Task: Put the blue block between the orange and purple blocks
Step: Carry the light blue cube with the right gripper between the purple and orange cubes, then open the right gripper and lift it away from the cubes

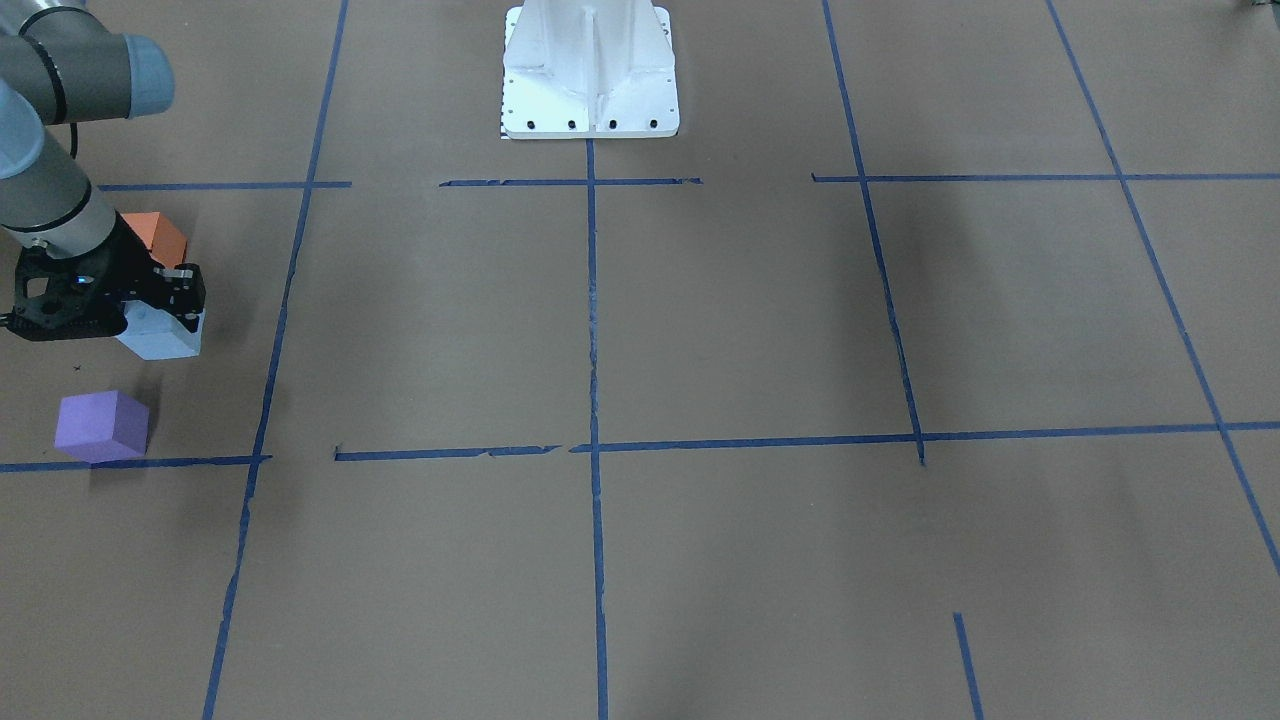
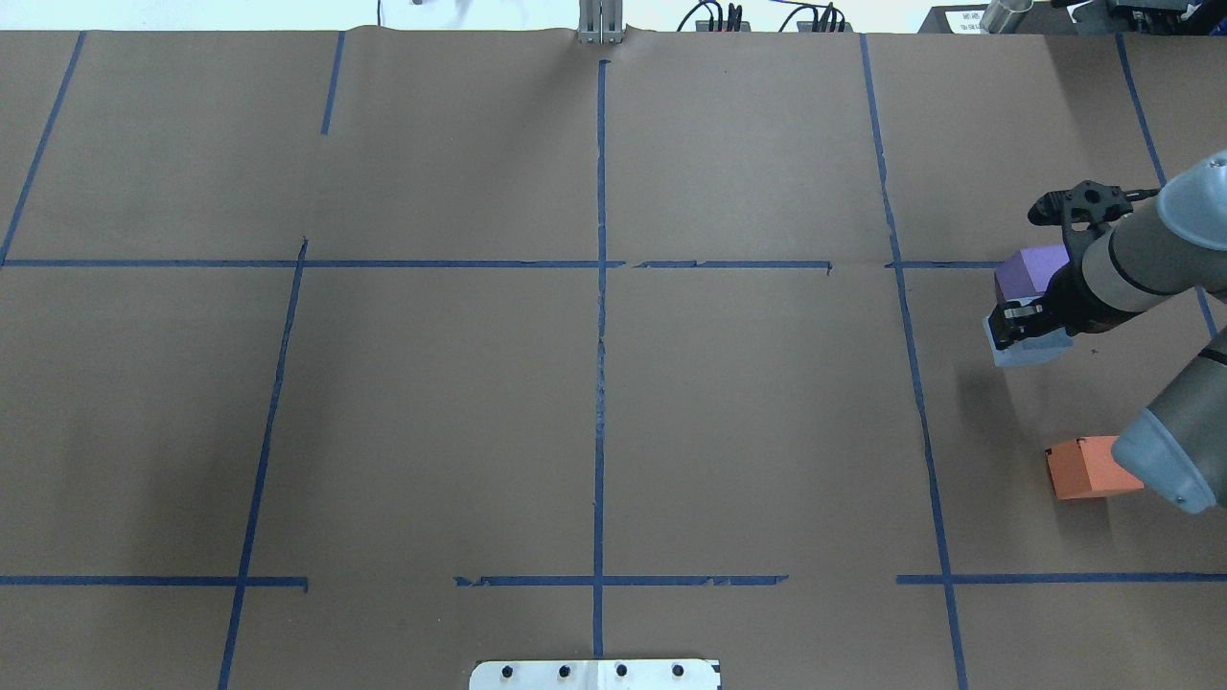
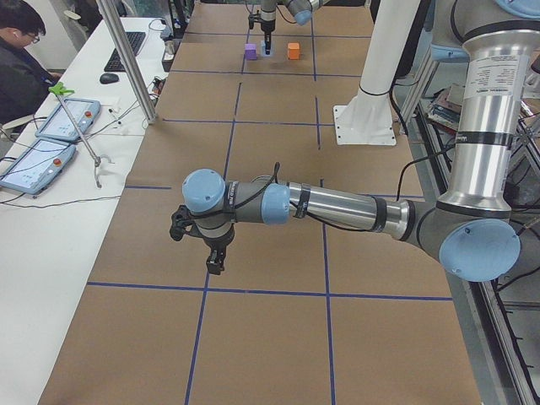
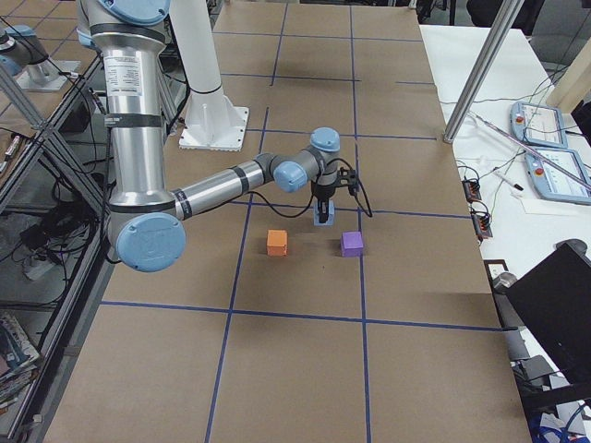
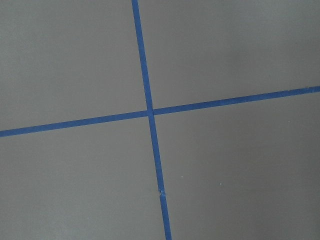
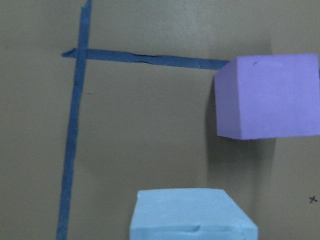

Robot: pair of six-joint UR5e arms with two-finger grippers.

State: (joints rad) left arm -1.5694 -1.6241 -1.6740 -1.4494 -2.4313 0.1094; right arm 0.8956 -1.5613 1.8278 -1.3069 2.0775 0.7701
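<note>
Table (image 2: 431,383) with blue tape (image 2: 600,383) carries orange block (image 2: 1078,470), purple block (image 2: 1030,270).

Overhead and front-facing views look down from opposite sides, sharing the purple block (image 2: 1028,270). Wrist cameras sit close over the tabletop (image 5: 225,175).

Down the left edge of the front-facing frame, set apart: upper block (image 1: 163,236), middle block (image 1: 160,340), lower block (image 1: 102,427) slightly further left. Top centre: robot base (image 1: 590,80).

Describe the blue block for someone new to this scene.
Follow the right arm to its end of the table, where three blocks lie. The blue block is the one in the right gripper, roughly between the orange block and the purple block; it alone is pale blue.
</note>
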